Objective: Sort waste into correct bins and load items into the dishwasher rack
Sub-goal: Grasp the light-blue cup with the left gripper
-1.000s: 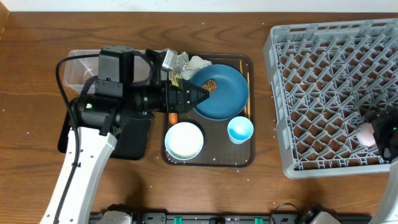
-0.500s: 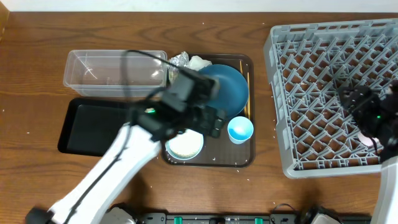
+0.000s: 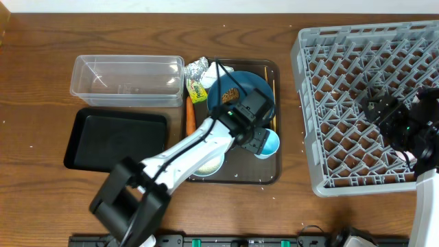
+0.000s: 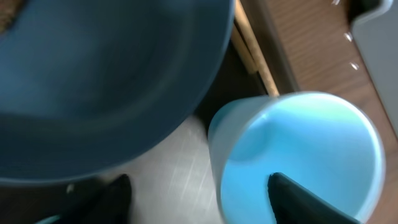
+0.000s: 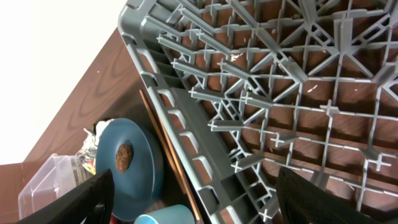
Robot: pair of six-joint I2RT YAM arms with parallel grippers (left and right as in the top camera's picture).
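Observation:
My left gripper is open at the light-blue cup, one finger inside it and one outside its wall. The cup stands on the brown serving tray by the dark blue plate, which carries a brown food scrap. The white bowl is mostly hidden under my left arm. Chopsticks lie along the tray's right side. My right gripper is open and empty over the dishwasher rack. A pink cup barely shows in the rack.
Foil, a yellow-green wrapper, white tissue and a carrot lie at the serving tray's left end. The clear tub and the black tray stand to the left.
My left arm has swung right from the plate's left side to the light-blue cup. My right gripper has lifted away from the pink cup and moved left over the rack.

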